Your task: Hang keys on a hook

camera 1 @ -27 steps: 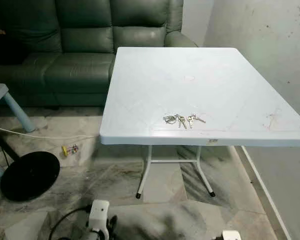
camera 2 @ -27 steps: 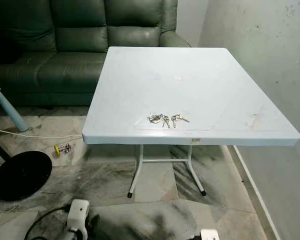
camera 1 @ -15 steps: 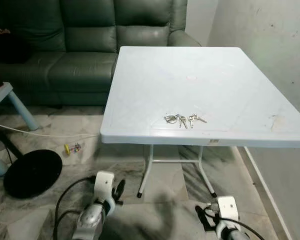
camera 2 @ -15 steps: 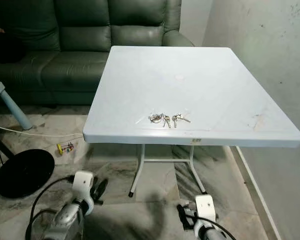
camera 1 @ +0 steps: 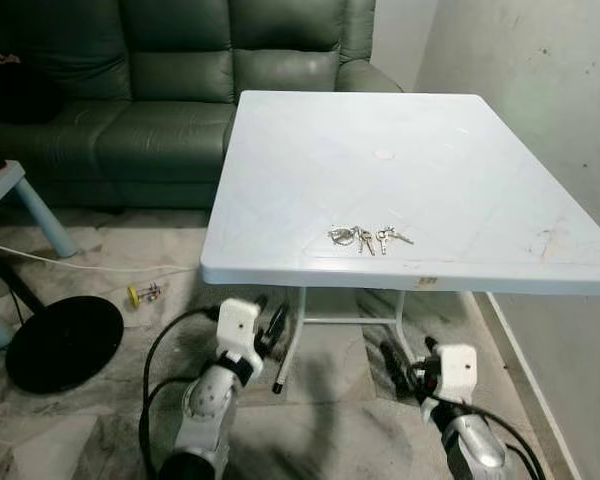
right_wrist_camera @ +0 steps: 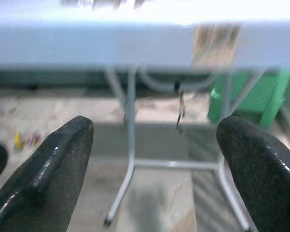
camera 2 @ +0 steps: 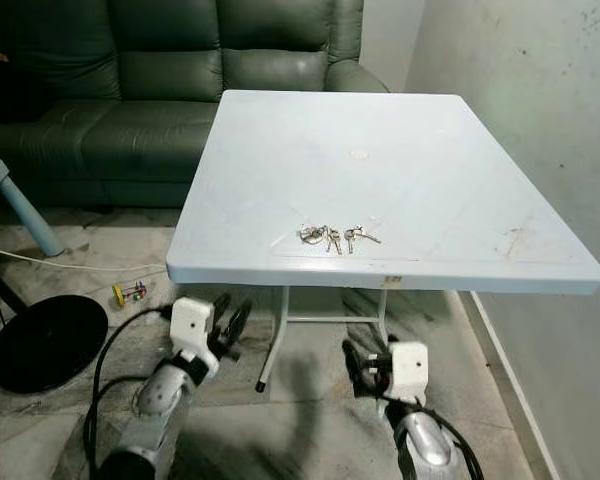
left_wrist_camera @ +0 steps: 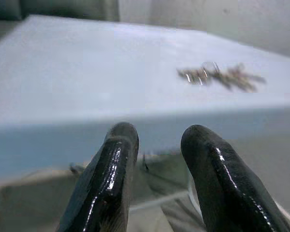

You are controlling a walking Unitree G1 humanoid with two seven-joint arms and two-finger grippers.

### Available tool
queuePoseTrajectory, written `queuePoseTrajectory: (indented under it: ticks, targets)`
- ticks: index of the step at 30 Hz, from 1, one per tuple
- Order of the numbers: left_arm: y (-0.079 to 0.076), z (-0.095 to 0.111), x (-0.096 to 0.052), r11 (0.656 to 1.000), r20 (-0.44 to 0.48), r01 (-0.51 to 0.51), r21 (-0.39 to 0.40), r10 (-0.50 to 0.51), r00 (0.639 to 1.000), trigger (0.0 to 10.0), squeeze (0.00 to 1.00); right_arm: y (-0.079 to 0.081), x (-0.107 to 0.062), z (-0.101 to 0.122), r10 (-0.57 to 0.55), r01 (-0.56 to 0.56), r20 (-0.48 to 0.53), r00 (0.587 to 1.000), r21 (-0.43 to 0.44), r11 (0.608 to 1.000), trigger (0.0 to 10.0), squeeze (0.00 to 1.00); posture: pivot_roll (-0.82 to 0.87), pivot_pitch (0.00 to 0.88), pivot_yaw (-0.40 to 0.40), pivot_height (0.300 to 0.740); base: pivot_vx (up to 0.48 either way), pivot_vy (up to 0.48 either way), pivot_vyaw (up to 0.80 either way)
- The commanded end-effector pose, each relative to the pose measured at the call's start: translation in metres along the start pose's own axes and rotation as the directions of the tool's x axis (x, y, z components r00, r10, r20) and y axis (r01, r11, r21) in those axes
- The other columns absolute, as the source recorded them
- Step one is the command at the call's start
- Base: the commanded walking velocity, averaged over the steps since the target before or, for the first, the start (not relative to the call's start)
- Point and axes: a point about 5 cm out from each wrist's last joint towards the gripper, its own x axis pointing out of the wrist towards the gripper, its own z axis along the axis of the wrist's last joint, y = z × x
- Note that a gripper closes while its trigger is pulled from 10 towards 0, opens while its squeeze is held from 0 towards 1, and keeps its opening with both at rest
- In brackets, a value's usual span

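A bunch of keys [camera 1: 367,238] is lying near the front edge of the white table [camera 1: 310,170], in the middle of the frame. Both grippers are sitting low in the frame, in front of the table edge: the left gripper [camera 1: 270,325] with fingers a little apart and holding nothing, the right gripper [camera 1: 400,365] with fingers spread wide and empty. A small label [camera 1: 427,282] is showing on the table's front edge, its writing too small to read

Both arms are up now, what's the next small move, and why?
Probably lift the right gripper above the table edge toward the keys: they lie near the front edge, untouched, while the right gripper sits below the tabletop and the left gripper about level with it.
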Motion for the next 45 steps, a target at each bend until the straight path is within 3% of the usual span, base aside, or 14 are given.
queuePoseTrajectory:
  ticks: [1,5,10,13,16,18,22,26,30,34,45]
  targets:
    - [0.004,0.008,0.006,1.0,0.008,-0.029,0.001,0.029,1.0,10.0,0.0,-0.002,0.006,0.011,-0.023,0.023,0.036,0.999,0.005,1.0,10.0,0.0,0.07,0.0,-0.047,0.74,0.0,0.0,0.0]
    - [0.01,0.032,0.021,0.992,0.076,-0.114,-0.058,0.119,0.99,10.0,0.0,-0.003,0.018,0.04,-0.051,0.05,0.138,0.989,0.013,0.999,10.0,0.0,0.07,0.0,-0.047,0.74,0.0,0.0,0.0]
    - [0.008,0.061,0.041,0.985,0.129,-0.137,-0.108,0.151,0.98,10.0,0.0,0.004,0.028,0.066,-0.035,0.027,0.221,0.975,0.038,0.999,10.0,0.0,0.07,0.0,-0.045,0.74,0.0,0.0,0.0]
    - [0.006,0.079,0.047,0.986,0.171,-0.126,-0.111,0.144,0.975,10.0,0.0,0.013,0.03,0.082,0.004,-0.009,0.256,0.967,0.017,1.0,10.0,0.0,0.06,0.0,-0.042,0.74,0.0,0.0,0.0]
    - [0.006,0.083,0.047,0.985,0.177,-0.124,-0.122,0.144,0.974,10.0,0.0,0.014,0.03,0.085,0.014,-0.017,0.265,0.964,0.01,1.0,10.0,0.0,0.06,0.0,-0.042,0.74,0.0,0.0,0.0]
    - [0.014,0.096,0.041,0.989,0.211,-0.114,-0.098,0.133,0.968,10.0,0.0,0.017,0.025,0.097,0.049,-0.04,0.282,0.958,-0.035,0.999,10.0,0.0,0.05,0.0,-0.035,0.74,0.0,0.0,0.0]
    - [0.02,0.1,0.035,0.987,0.215,-0.128,-0.1,0.147,0.965,10.0,0.0,0.018,0.019,0.103,0.056,-0.048,0.29,0.955,-0.034,0.998,10.0,0.0,0.05,0.0,-0.032,0.74,0.0,0.0,0.0]
    - [0.03,0.106,0.018,0.986,0.224,-0.153,-0.068,0.164,0.961,10.0,0.0,0.023,0.002,0.119,0.09,-0.077,0.343,0.935,-0.049,0.996,10.0,0.0,0.05,0.0,-0.029,0.74,0.0,0.0,0.0]
    - [0.027,0.101,0.006,0.985,0.195,-0.15,-0.08,0.163,0.967,10.0,0.0,0.026,-0.008,0.117,0.066,-0.05,0.344,0.937,-0.055,0.997,10.0,0.0,0.04,0.0,-0.026,0.74,0.0,0.0,0.0]
    - [0.022,0.1,-0.005,0.975,0.18,-0.159,-0.155,0.186,0.966,10.0,0.0,0.029,-0.018,0.108,0.057,-0.045,0.308,0.95,-0.046,0.998,10.0,0.0,0.04,0.0,-0.024,0.74,0.0,0.0,0.0]
    - [0.024,0.085,-0.011,0.975,0.108,-0.171,-0.139,0.187,0.976,10.0,0.0,0.029,-0.018,0.098,0.046,-0.03,0.235,0.971,-0.07,0.997,10.0,0.0,0.05,0.0,-0.027,0.74,0.0,0.0,0.0]
